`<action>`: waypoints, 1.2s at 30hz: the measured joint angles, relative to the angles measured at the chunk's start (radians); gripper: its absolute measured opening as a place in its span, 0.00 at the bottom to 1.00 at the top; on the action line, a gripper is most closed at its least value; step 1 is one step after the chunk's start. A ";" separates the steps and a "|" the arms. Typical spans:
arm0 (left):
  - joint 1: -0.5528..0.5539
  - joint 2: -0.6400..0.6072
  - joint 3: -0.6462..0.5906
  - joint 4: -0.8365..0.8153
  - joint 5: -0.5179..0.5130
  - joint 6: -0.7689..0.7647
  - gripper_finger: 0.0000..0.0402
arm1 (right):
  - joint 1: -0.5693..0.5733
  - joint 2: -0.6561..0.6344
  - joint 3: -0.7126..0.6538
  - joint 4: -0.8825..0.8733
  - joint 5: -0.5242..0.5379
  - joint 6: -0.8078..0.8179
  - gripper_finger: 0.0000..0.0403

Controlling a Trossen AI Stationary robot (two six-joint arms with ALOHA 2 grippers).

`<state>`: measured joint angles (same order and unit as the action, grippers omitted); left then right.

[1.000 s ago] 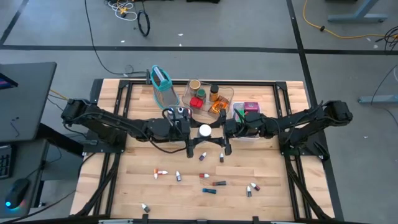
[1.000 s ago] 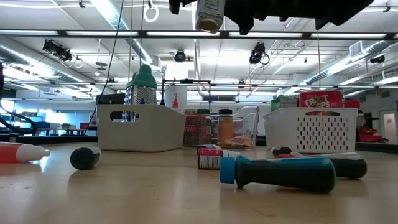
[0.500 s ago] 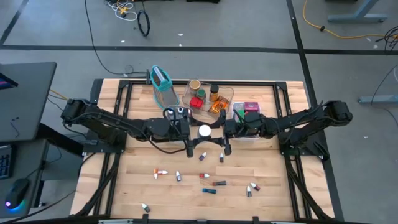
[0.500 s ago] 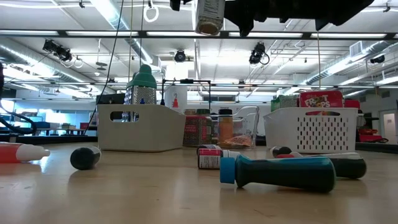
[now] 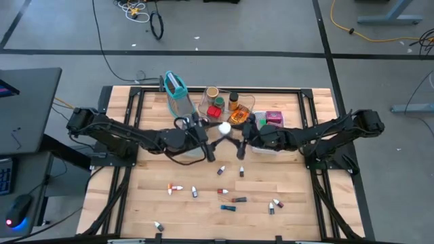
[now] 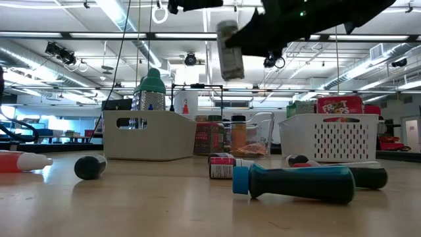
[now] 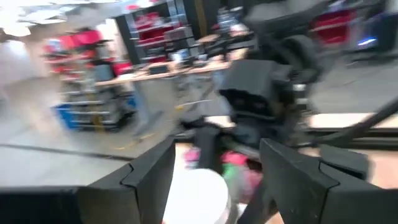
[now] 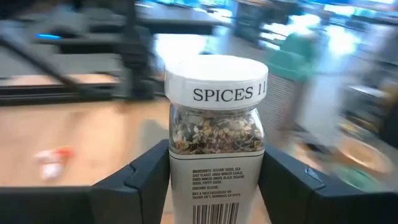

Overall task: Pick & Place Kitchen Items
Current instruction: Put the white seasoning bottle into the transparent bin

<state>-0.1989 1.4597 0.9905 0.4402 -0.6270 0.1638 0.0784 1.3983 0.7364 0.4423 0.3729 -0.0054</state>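
Note:
A spice jar (image 8: 215, 134) with a white lid and a label hangs in the air over the table's middle; from above only its lid (image 5: 224, 127) shows. My right gripper (image 8: 216, 180) comes in from the table's right and is shut on the jar. My left gripper (image 7: 211, 180) faces it from the table's left, open, with one finger on either side of the white lid (image 7: 199, 196) and a gap showing beside the lid. In the low view the jar (image 6: 229, 56) hangs slightly tilted, high above the tabletop. My right gripper pinches the jar's lower body (image 8: 180, 165) between its two fingers, on two opposite sides below the seed-filled part. The fingers come about level from the table's right. The jar stands lid-up in the hold, a little tilted, lifted clear of the table.
Along the far edge stand a grey bin (image 5: 178, 95) with a teal-rimmed holder, a clear tray (image 5: 227, 107) of jars and a white basket (image 5: 271, 122) with a pink packet. Several small vials (image 5: 230, 200) lie scattered on the near half. A blue-capped dark tube (image 6: 296, 182) lies close to the low camera.
Both grippers have turned at the wrist over the table's middle. The jar has gone toward the far edge and sunk lower, and has tipped from upright to a slight tilt. It stays clear of the table.

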 joint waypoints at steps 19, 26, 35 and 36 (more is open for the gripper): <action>0.000 0.000 0.000 -0.005 -0.004 0.076 0.61 | -0.266 0.271 0.000 0.179 0.150 0.045 0.52; 0.000 0.000 0.000 -0.005 -0.005 0.111 0.61 | -0.348 0.302 0.000 0.228 0.052 0.075 0.53; 0.000 0.000 0.000 -0.005 -0.005 0.130 0.61 | -0.386 0.319 0.000 0.221 -0.019 0.084 0.53; 0.000 0.000 0.000 -0.005 -0.005 0.132 0.61 | -0.387 0.319 0.000 0.219 -0.030 0.085 0.53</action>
<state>-0.1989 1.4601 0.9901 0.4355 -0.6315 0.2958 -0.3084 1.7168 0.7364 0.6613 0.3429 0.0794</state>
